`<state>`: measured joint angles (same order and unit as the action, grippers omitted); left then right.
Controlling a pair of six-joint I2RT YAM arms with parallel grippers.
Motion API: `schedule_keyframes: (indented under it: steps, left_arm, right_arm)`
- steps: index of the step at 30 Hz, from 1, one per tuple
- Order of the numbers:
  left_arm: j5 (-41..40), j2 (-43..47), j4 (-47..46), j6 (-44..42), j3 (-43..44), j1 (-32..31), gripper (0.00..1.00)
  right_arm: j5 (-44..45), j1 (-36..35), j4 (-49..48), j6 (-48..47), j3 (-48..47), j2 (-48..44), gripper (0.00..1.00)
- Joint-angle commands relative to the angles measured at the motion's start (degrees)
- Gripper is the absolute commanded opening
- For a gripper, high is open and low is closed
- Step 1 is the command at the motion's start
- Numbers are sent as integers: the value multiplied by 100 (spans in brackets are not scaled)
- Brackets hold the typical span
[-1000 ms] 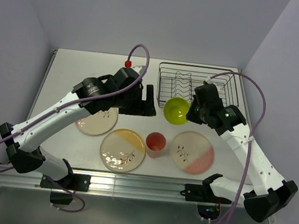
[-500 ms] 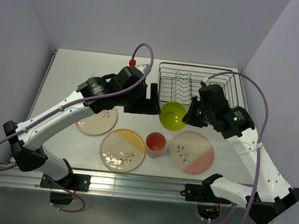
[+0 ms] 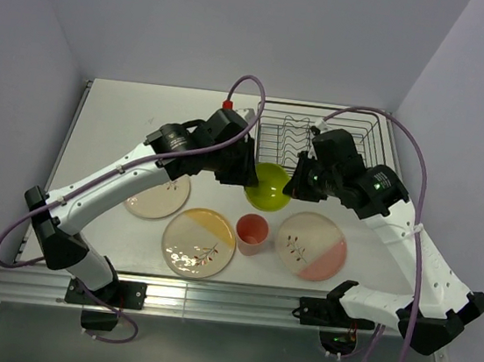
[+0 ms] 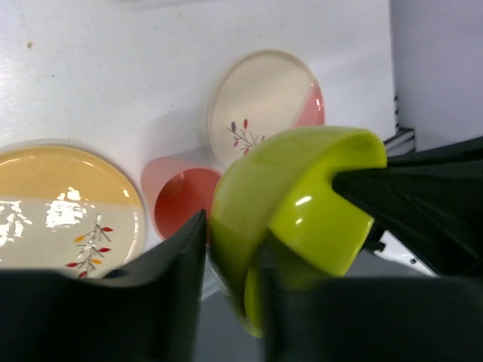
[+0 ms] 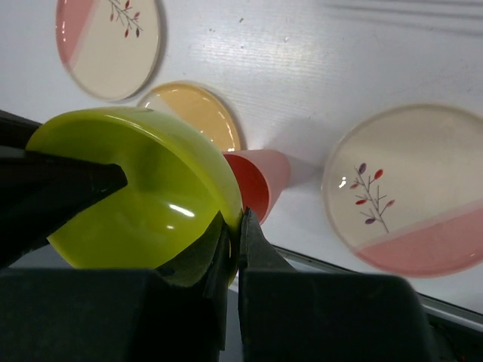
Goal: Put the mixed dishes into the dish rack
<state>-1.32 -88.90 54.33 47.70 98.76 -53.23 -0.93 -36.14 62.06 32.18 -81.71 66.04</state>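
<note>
Lime bowl [image 3: 268, 188] in left gripper [image 3: 248, 176], right gripper [image 3: 294, 185].

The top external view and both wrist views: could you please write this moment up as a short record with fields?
bowl: lime-green bowl, held tilted in the air by the rack's near edge
right gripper: shut on the bowl's rim
left gripper: fingers on either side of the opposite rim; unclear whether it is clamped
plates: three, flat on the table
cup: pink cup, upright between the two near plates
dish rack: no dish seen in it
</note>
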Motion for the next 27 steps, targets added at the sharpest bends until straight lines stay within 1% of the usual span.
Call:
schedule_keyframes:
  steps: [1, 2, 3, 4, 5, 7, 8, 9, 10, 11, 12, 13, 14, 15, 16, 17, 18, 19, 20, 21, 22, 23, 24, 25, 26, 27]
  left_arm:
    - [-132, -74, 78, -129, 319, -3, 25]
    - [-105, -101, 78, -147, 345, -3, 20]
    - [-79, -162, 78, -165, 424, -3, 11]
    - [-61, -215, 96, -174, 477, -3, 0]
    - [-44, -259, 139, -200, 538, -3, 0]
    - [79, -373, 131, -314, 688, -3, 0]
    - [280, -391, 79, -393, 741, -3, 0]
    - [282, -365, -9, -393, 724, -3, 0]
    - [612, -321, -149, -506, 654, 23, 0]
    - [807, -251, -316, -508, 566, 67, 0]
    - [1044, -33, -752, -473, 235, 250, 0]
    - [1725, 109, -1053, -342, -21, 400, 0]
    - [2045, 258, -1378, -201, -285, 558, 0]
    - [2361, 573, -2103, 157, -879, 899, 0]
    - [2721, 741, -2537, 360, -1215, 1085, 0]
    - [3404, 873, -2976, 589, -1810, 1400, 0]
    - [3715, 1110, -3424, 1131, -2086, 1534, 0]
    - [4005, 1208, -4386, 1423, -2359, 1657, 0]
    - [4487, 1261, -4874, 1739, -2788, 1815, 0]
    - [4648, 1340, -5314, 2343, -2992, 1869, 0]
    - [4772, 1358, -6180, 2610, -3151, 1887, 0]
    - [4938, 1367, -6615, 2882, -3431, 1895, 0]
    - [5009, 1332, -7054, 3451, -3555, 1896, 0]
    - [5062, 1306, -7937, 3743, -3687, 1887, 0]
    - [5089, 1297, -8355, 4033, -3941, 1878, 0]
    - [5054, 1270, -8733, 4541, -4057, 1878, 0]
  right_arm:
    - [14, -33, -81, -63, -538, -4, 0]
    - [22, -25, -63, -81, -582, 49, 0]
    - [40, -33, -19, -98, -652, 58, 1]
    - [49, -25, -1, -151, -679, 84, 2]
    - [40, -25, 16, -177, -705, 111, 4]
    - [-12, -25, 34, -256, -810, 128, 20]
    - [-21, -25, 112, -283, -950, 154, 43]
    - [-39, -25, 165, -300, -952, 181, 50]
    - [-48, -25, 244, -327, -1117, 207, 60]
    - [-65, -16, 306, -336, -1232, 234, 62]
    - [-91, -16, 454, -344, -1329, 243, 85]
    - [-153, -16, 499, -388, -1512, 243, 86]
    - [-258, -7, 543, -397, -1593, 225, 87]
    - [-346, 19, 596, -415, -1689, 199, 88]
    - [-451, 45, 614, -397, -1716, 164, 97]
    - [-565, 72, 597, -388, -1725, 85, 100]
    - [-853, 150, 501, -371, -1699, 41, 100]
    - [-1013, 177, 413, -362, -1664, -20, 100]
    - [-1180, 212, 325, -345, -1620, -134, 100]
    - [-1503, 300, 89, -310, -1507, -196, 100]
    - [-1707, 344, -53, -257, -1453, -301, 100]
    - [-1918, 379, -202, -222, -1375, -346, 100]
    - [-2137, 432, -482, -178, -1217, -381, 100]
    - [-2575, 511, -641, -90, -1137, -408, 100]
    - [-2779, 546, -791, -46, -1049, -460, 100]
    - [-2903, 564, -1053, 15, -918, -478, 100]
